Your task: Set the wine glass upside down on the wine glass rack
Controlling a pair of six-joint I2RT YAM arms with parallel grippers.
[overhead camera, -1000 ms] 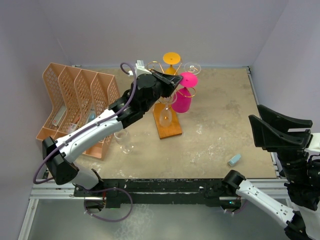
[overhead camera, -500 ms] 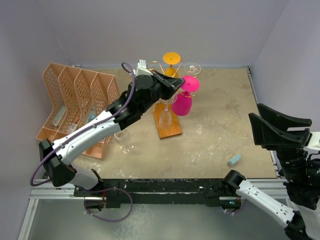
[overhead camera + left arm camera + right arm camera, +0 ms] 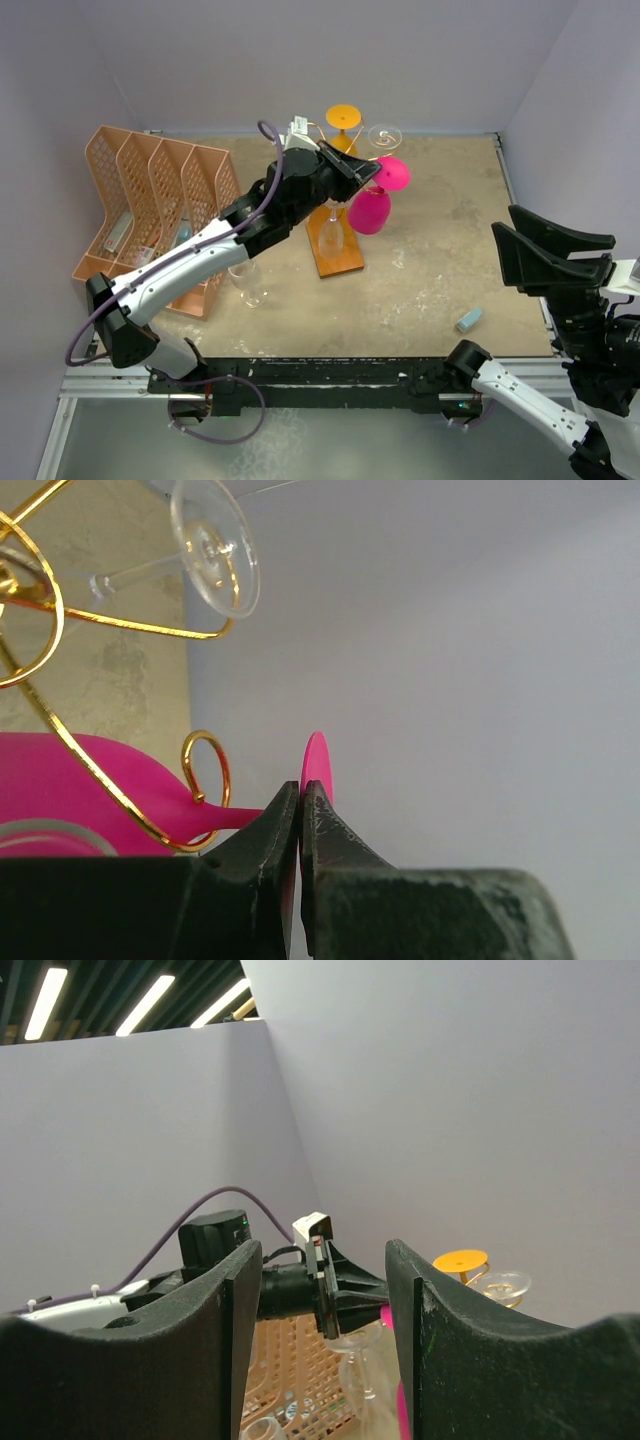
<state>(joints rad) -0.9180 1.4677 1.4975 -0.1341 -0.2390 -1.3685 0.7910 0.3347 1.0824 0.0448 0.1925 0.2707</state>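
Observation:
The pink wine glass (image 3: 370, 212) hangs upside down, bowl down and foot (image 3: 393, 172) up, just right of the wine glass rack (image 3: 338, 258). The rack is gold wire on a reddish-brown wooden base. My left gripper (image 3: 370, 172) is shut on the rim of the pink foot. In the left wrist view the gripper (image 3: 301, 798) pinches the foot (image 3: 318, 762), and the stem (image 3: 228, 816) runs beside a curled gold arm (image 3: 206, 770). I cannot tell whether the stem sits inside the curl. My right gripper (image 3: 322, 1260) is open and empty, raised at the far right (image 3: 550, 255).
An orange glass (image 3: 343, 115) and a clear glass (image 3: 385, 134) hang on the rack's far arms, and another clear glass (image 3: 330, 232) hangs over the base. A clear glass (image 3: 248, 284) stands by the peach lattice organiser (image 3: 150, 195). A small blue block (image 3: 468, 320) lies front right.
My left gripper has moved right and slightly nearer with the pink glass, carrying its foot and bowl away from the rack's post. The right arm has barely shifted.

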